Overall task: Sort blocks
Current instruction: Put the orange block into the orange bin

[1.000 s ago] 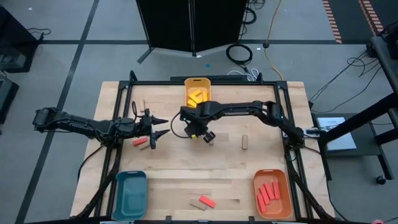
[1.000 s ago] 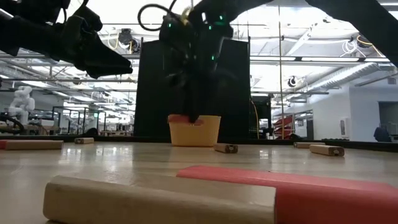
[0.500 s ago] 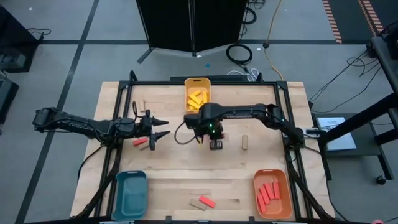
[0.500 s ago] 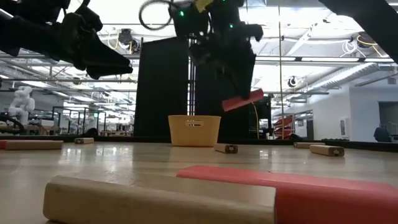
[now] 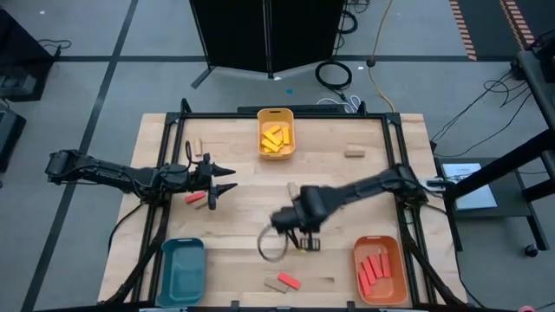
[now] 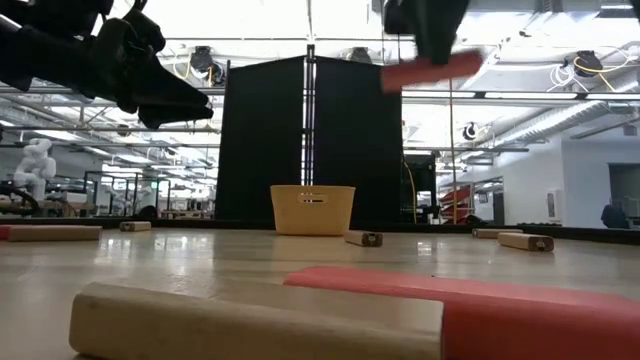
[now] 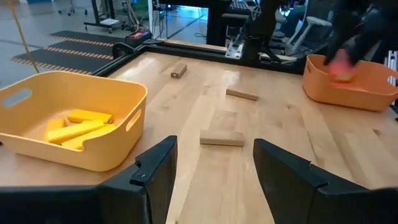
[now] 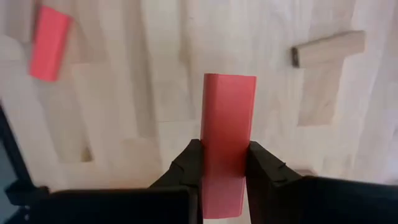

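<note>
Above the table (image 5: 243,260) near the orange tray (image 5: 379,270), right claw (image 8: 225,163) clenched on a red block (image 8: 227,137), likely for sorting there; left claw (image 7: 211,163) parted, empty.

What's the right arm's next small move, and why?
Probably carry on toward the orange tray and release there. The right gripper is shut on a red block, held above the table, and that tray already holds some other red blocks. The left gripper waits open by a red block on the table's left side.
</note>
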You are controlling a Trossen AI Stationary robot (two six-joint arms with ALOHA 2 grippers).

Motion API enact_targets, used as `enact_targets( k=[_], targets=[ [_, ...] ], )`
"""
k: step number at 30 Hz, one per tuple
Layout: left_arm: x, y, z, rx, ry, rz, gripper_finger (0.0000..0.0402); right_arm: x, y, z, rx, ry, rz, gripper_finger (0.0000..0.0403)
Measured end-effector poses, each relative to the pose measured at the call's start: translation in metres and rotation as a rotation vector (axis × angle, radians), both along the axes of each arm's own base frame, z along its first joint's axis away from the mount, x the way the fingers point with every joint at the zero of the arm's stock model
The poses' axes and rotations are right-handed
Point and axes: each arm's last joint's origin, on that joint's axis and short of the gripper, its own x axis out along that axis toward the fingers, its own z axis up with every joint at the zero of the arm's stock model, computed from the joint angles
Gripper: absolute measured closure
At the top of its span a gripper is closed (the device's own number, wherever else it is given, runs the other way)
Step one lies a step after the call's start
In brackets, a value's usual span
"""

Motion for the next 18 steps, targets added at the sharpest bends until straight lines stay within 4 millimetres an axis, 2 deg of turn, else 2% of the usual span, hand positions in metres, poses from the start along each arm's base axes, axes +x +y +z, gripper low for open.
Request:
enact_targets(
  k=[7, 18],
  targets=[
    [0.0, 0.0, 0.0, -0.026, -0.005, 0.005, 0.0194, -0.032, 0.052, 0.018, -0.045, -0.08, -0.108, 0.0362],
    [0.002, 0.0, 0.009, 0.003, -0.094, 0.003, 0.0194, -0.08, 0.123, 0.016, -0.087, -0.167, -0.369, 0.0362]
  ],
)
